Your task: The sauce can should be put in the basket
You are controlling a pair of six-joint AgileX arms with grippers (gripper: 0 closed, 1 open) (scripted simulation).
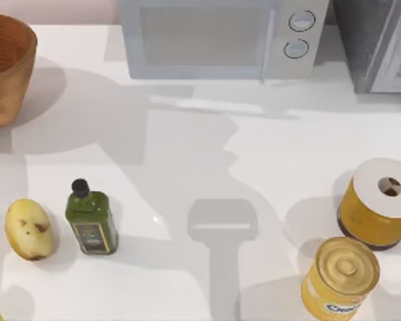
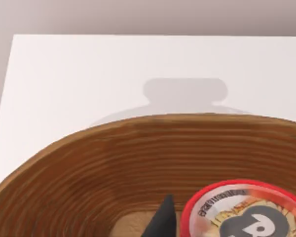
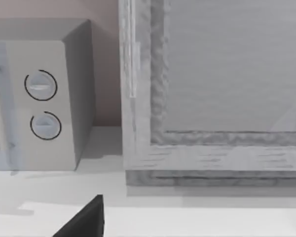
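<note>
Left wrist view: my left end effector [image 2: 197,229] seems to grip the sauce can [image 2: 246,212], low inside the basket [image 2: 113,163], ready for release; right arm's state I cannot tell.

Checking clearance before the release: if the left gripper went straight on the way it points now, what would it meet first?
Probably the basket's ribbed inside: the left wrist view shows the sauce can beside a dark fingertip already within the rim. Depth to the bottom is unclear.
</note>
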